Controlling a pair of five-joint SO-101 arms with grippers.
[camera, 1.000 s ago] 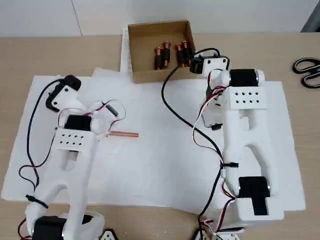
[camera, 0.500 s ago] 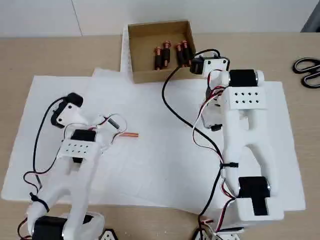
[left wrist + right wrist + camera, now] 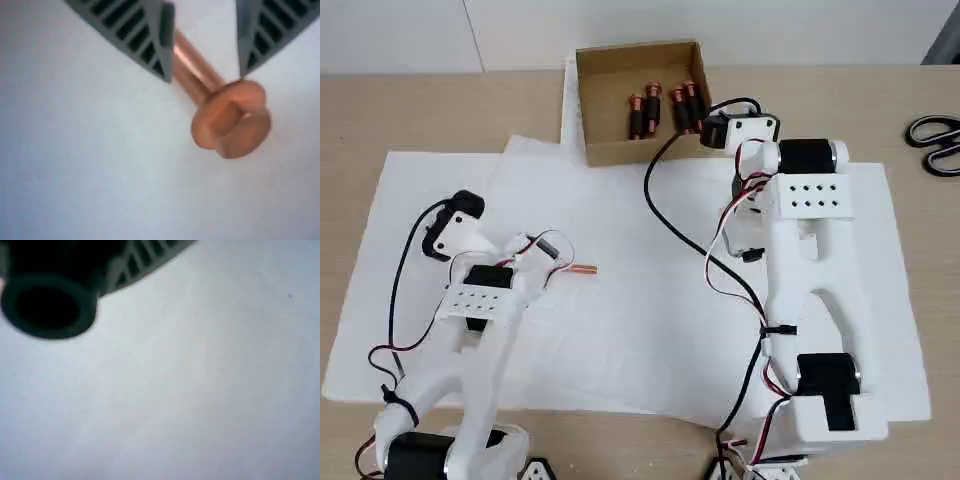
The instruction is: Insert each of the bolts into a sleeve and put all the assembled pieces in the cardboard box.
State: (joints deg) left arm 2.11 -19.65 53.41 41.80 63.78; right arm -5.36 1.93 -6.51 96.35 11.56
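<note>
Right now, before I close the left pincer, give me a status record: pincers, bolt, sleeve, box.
left pincer: open, jaws either side of the shank of the copper-coloured flanged bolt
bolt height: resting on the white sheet
right pincer: shut on black cylindrical sleeve, above the white sheet
brown cardboard box: four assembled pieces inside
left to do: this bolt into this sleeve, then box it

We log: bolt (image 3: 217, 102) copper-toned metal, smooth, glossy; left gripper (image 3: 205, 75) fingers (image 3: 125, 25) grey plastic, ribbed, matt; sleeve (image 3: 87, 310) black, matt; box (image 3: 582, 100) brown cardboard; sheet (image 3: 640, 310) white, matt, paper-like.
</note>
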